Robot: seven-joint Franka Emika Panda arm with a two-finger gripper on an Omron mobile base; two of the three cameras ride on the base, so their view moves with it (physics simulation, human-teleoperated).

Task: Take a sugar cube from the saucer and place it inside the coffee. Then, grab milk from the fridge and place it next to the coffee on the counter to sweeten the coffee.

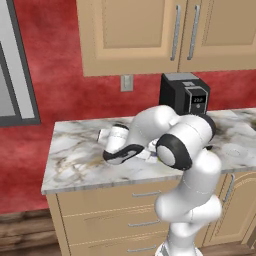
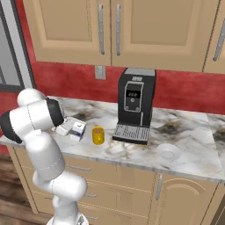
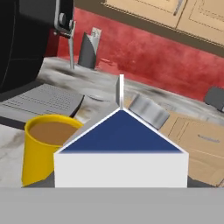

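Milk [image 2: 78, 130] already sits on the tabletop [image 2: 184, 154] just beside the coffee [image 2: 98, 136], at its nine o'clock, so I judge only the release remains, my end effector [image 2: 70, 127] apparently clamped on the carton.
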